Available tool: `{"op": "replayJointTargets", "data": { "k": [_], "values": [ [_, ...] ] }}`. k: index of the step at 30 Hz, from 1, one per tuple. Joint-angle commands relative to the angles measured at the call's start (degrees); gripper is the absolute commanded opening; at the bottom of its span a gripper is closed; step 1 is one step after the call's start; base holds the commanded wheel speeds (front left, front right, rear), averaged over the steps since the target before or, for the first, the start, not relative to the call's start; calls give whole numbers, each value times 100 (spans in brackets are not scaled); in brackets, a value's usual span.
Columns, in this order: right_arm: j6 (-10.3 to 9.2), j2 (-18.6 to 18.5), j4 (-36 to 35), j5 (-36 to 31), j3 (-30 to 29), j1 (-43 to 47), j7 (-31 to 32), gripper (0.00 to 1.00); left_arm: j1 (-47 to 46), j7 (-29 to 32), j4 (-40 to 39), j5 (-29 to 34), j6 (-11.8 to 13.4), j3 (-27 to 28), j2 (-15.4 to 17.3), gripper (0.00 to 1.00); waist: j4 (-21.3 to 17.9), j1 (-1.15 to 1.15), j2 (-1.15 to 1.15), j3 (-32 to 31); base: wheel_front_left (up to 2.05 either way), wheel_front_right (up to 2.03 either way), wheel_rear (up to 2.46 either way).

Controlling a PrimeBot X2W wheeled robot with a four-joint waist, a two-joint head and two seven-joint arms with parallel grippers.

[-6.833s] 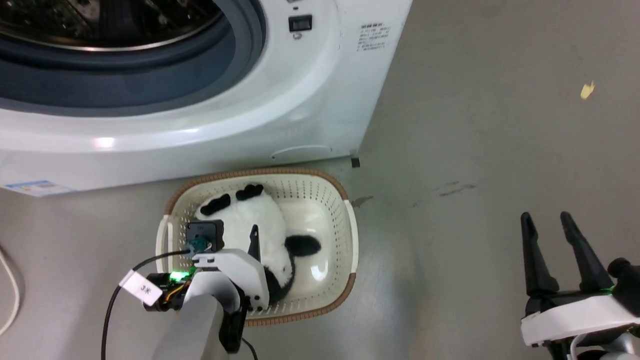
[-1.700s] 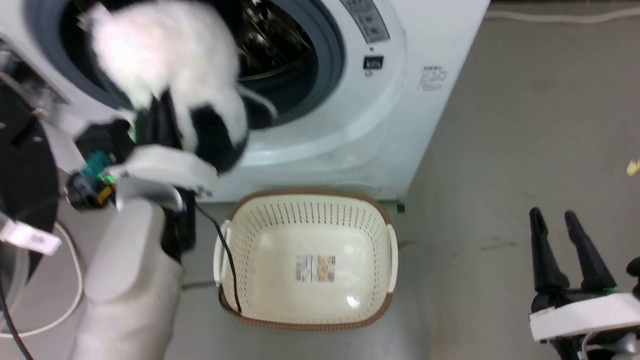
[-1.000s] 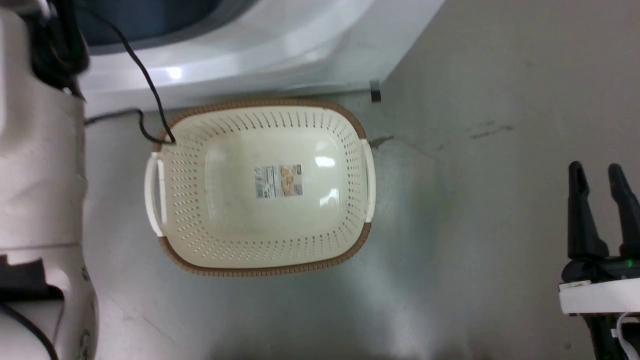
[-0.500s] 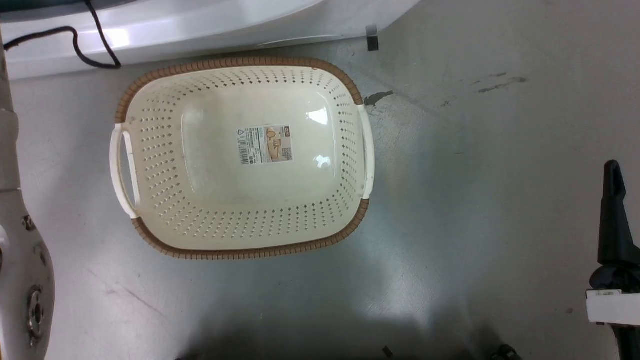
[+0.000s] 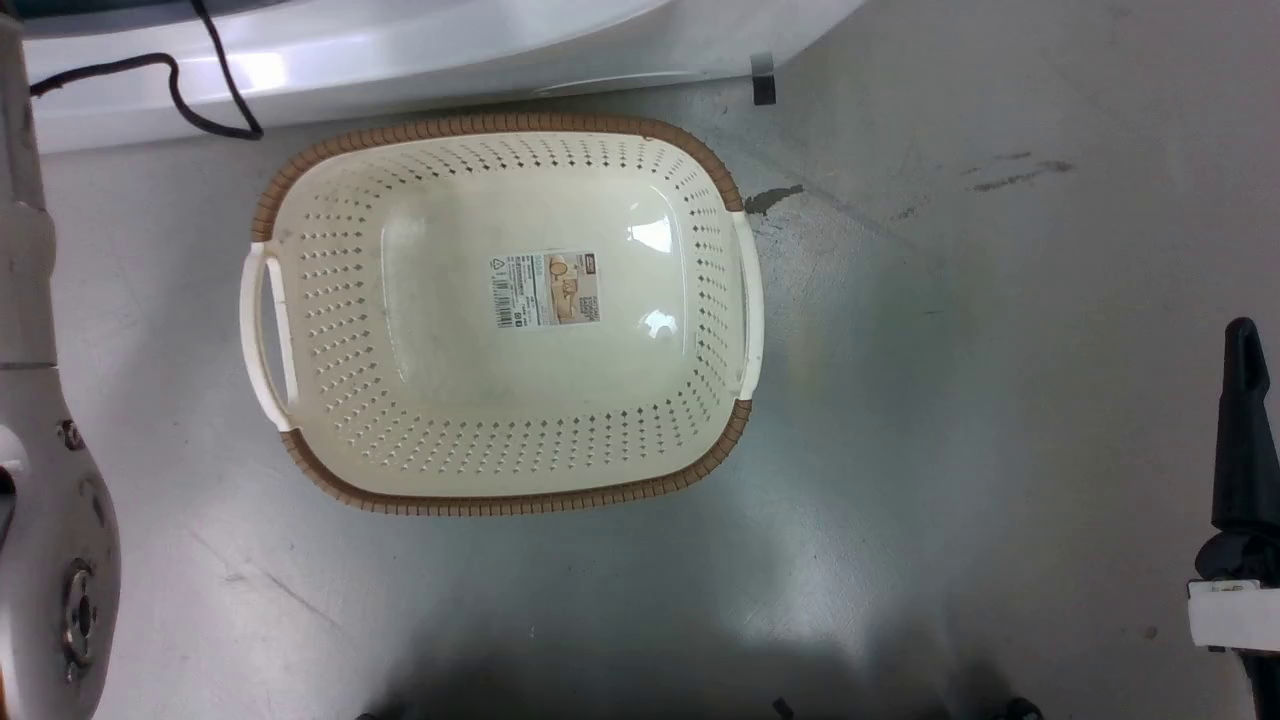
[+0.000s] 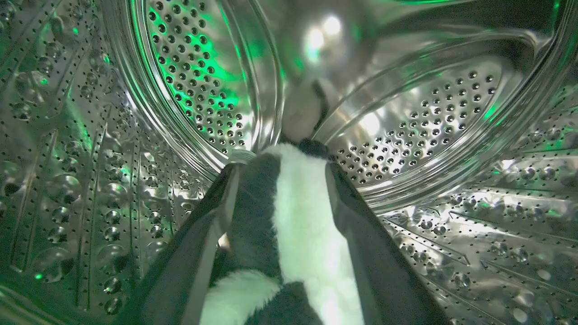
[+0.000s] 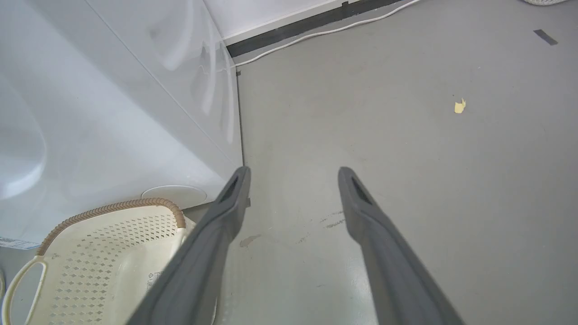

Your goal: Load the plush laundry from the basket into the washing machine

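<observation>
though the basket (image 5: 500, 125) label (image 5: 545, 289) is illegible, left pincer (image 6: 283, 164) straddles panda (image 6: 302, 216) in drum (image 6: 429, 104), right pincer (image 7: 294, 170) gapes.

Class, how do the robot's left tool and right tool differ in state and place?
The left tool is open around the panda; the right tool is open and empty. The left tool is inside the drum; the right tool is over the floor. Both have two long dark fingers.
</observation>
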Motion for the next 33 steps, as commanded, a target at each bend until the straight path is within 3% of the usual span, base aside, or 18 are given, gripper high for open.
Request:
{"op": "replayJointTargets", "data": {
  "k": [1,10,21,33],
  "values": [
    [-4,4,-43,-44,-12,-3,9,100,-49,-29,10,9,-42,-8,-27,100,20,0,0,-33,0,0,0],
    [-4,-138,-61,-78,-31,-205,120,100,400,-31,-160,79,-252,57,-266,100,237,0,0,-343,0,0,0],
    [-4,-201,205,-109,86,-319,207,100,1400,-32,-393,324,-503,202,-850,100,525,0,0,-1012,0,0,0],
    [-4,-82,877,-98,382,-238,103,100,2975,-32,-749,749,-774,193,-1444,100,671,0,0,-2273,0,0,0]
  ]
}}
